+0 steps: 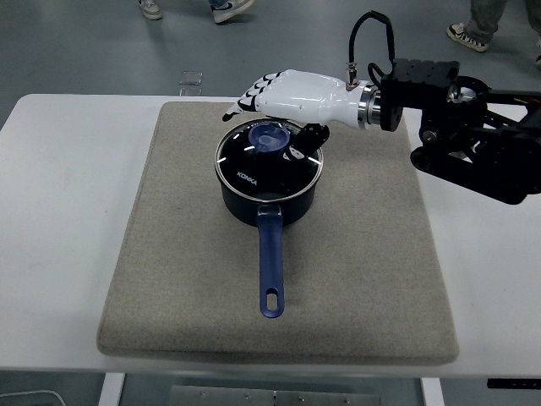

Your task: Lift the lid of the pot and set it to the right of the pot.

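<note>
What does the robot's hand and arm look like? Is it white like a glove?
Yes, the right hand has a smooth white shell, with black fingertips and a black thumb. A silver ring joins it to a chunky black arm, and a black cable loops up above the wrist.
</note>
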Available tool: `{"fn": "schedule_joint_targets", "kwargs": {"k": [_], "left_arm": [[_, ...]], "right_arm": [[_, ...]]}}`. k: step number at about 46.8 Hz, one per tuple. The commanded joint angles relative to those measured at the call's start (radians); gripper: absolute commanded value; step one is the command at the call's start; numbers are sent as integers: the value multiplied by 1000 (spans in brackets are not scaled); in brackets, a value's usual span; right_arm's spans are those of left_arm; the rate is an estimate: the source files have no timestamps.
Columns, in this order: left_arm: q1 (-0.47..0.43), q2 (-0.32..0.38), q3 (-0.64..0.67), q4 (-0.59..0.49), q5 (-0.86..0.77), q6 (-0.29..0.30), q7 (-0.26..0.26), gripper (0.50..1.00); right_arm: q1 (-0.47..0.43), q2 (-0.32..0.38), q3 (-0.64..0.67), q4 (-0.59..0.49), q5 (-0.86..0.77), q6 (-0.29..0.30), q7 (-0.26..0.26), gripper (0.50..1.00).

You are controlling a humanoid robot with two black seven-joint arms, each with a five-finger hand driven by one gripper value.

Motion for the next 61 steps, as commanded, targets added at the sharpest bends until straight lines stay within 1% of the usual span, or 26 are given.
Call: {"fn": "schedule_joint_targets", "kwargs": {"k": [1,7,18,24,36,41,45,61], "left_arm": [[0,0,0,0,0,1,0,1000],[0,0,0,0,0,1,0,1000],[0,0,0,0,0,1,1,1000],[0,0,0,0,0,1,0,1000],[0,0,0,0,0,1,-1,1000],[0,0,0,0,0,1,0,1000],[0,0,0,0,0,-1,1,1000],[0,0,0,0,0,1,1,1000]], "right_arm": [[1,7,-19,-29,-1,-6,1,887],[0,8,-44,-31,0,-9,2,887],[-9,15,-44,-31,0,-14,1,887],[-9,35,-44,-31,0,-15,-1,887],[-17,36,-44,-36,0,-29,-2,887],[-17,47,-44,-60,0,-37,-1,885],[-17,47,-46,-69,0,-48,-1,885],[-32,48,-46,-69,0,-49,-1,885]]}}
